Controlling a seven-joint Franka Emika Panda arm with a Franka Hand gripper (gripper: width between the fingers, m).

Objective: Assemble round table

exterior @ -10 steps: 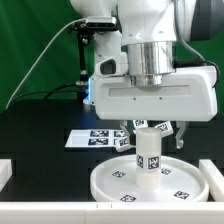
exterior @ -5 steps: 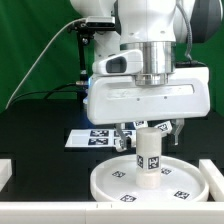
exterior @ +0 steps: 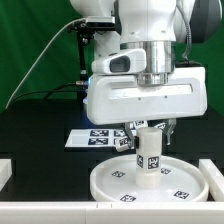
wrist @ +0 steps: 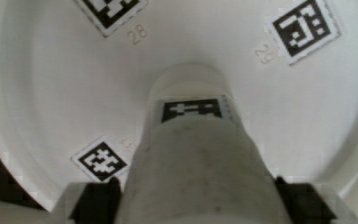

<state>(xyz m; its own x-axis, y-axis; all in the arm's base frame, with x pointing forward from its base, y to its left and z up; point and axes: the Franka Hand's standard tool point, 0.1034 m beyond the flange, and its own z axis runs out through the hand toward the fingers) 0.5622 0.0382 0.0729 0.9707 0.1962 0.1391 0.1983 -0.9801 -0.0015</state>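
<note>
The large round rimmed disc (exterior: 115, 178) lies flat on the black table, tags facing up. The short thick leg (exterior: 149, 152) stands upright at its middle, a tag on its side. My gripper (exterior: 149, 128) hangs straight above and its two dark fingers are closing around the leg's upper end, one on each side. In the wrist view the leg (wrist: 197, 140) fills the middle, the gripper (wrist: 197, 203) closes on it, and the disc (wrist: 51, 90) lies behind. The cross-shaped base is partly in view behind the leg.
The marker board (exterior: 92, 138) lies flat behind the disc at the exterior view's left. White raised edges stand at the front left (exterior: 5, 172) and front right (exterior: 216, 170). A cable hangs over the green backdrop behind.
The gripper's hand has turned and shifted a little toward the exterior view's left while staying around the leg. The leg and disc remain in place.
</note>
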